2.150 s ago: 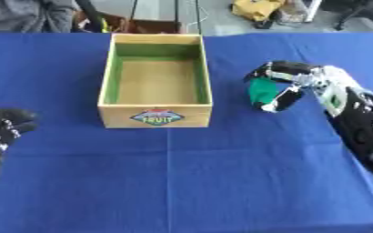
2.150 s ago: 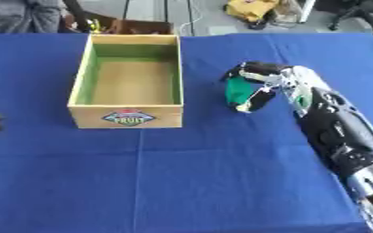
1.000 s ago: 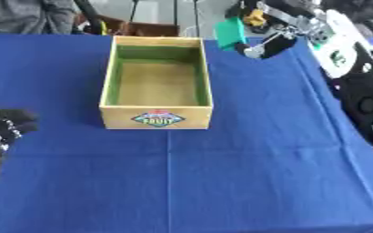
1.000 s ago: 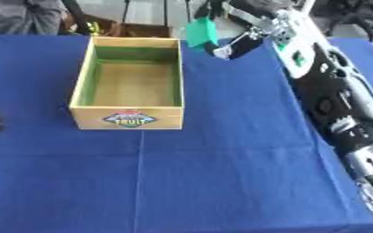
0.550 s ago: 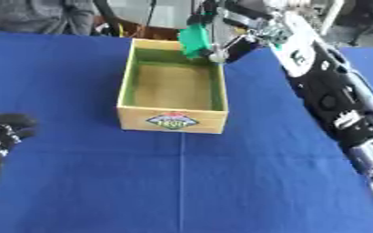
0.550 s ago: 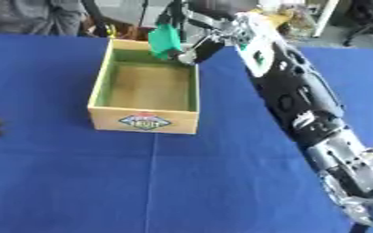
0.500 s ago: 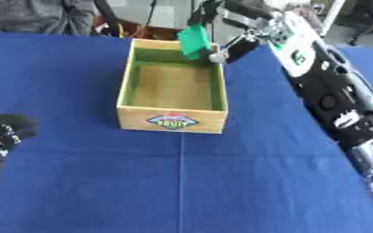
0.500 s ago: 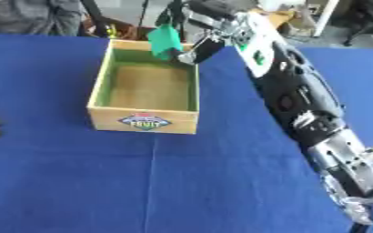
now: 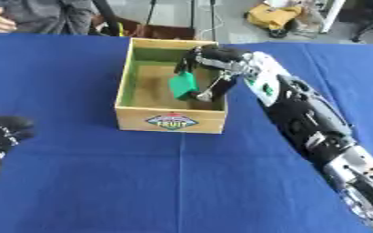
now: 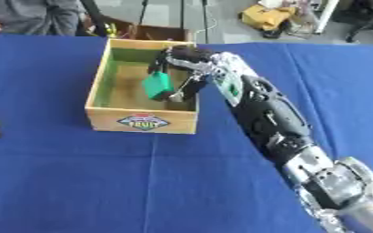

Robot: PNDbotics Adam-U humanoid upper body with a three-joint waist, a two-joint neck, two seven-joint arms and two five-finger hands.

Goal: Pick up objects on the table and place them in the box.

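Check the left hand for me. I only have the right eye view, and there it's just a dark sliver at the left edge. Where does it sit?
Observer: In the left eye view the left hand is held above the blue table at the picture's left edge, about level with the front of the box and well apart from it.
Operator: Holding anything? Touching the box?
Observer: It touches neither the box nor any object. Only the right hand is at the box, fingers curled round the green object.
Operator: Which way does its arm run?
Observer: A dark shape continues from it down the left edge toward the lower corner.
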